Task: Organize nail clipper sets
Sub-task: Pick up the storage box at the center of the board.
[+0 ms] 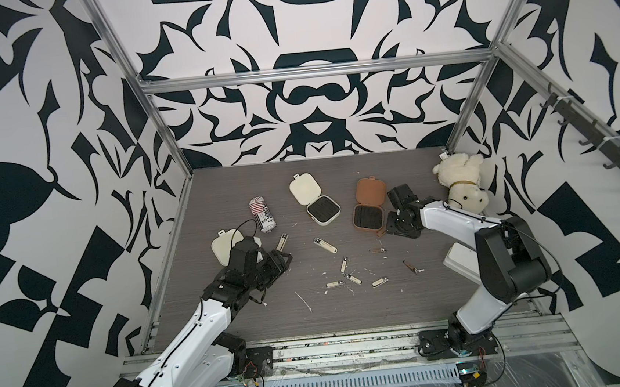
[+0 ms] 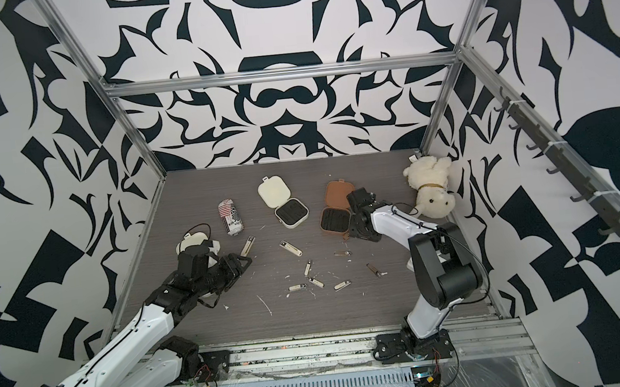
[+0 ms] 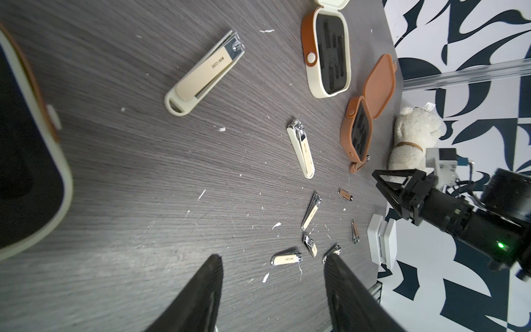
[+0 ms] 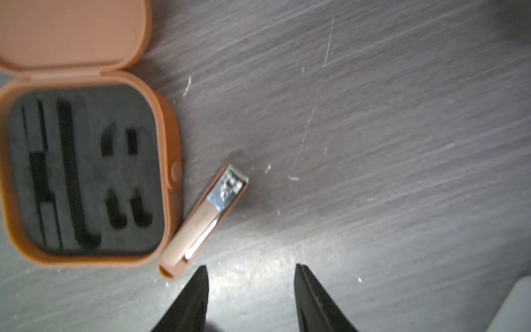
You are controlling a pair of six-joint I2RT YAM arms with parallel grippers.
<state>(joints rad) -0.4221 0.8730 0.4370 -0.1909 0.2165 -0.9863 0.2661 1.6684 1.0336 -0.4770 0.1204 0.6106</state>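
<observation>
Just beside brown case [image 4: 169, 135] rim, right pincer [image 4: 250, 266] gapes.

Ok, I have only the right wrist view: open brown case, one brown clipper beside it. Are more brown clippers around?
Observer: Yes, two small ones: a brown clipper and another, both lying loose.
Operator: Is the left gripper holding something?
Observer: No, the left gripper is open and empty.
Operator: And is a cream case open also?
Observer: One cream case is open, its insert empty.
</observation>
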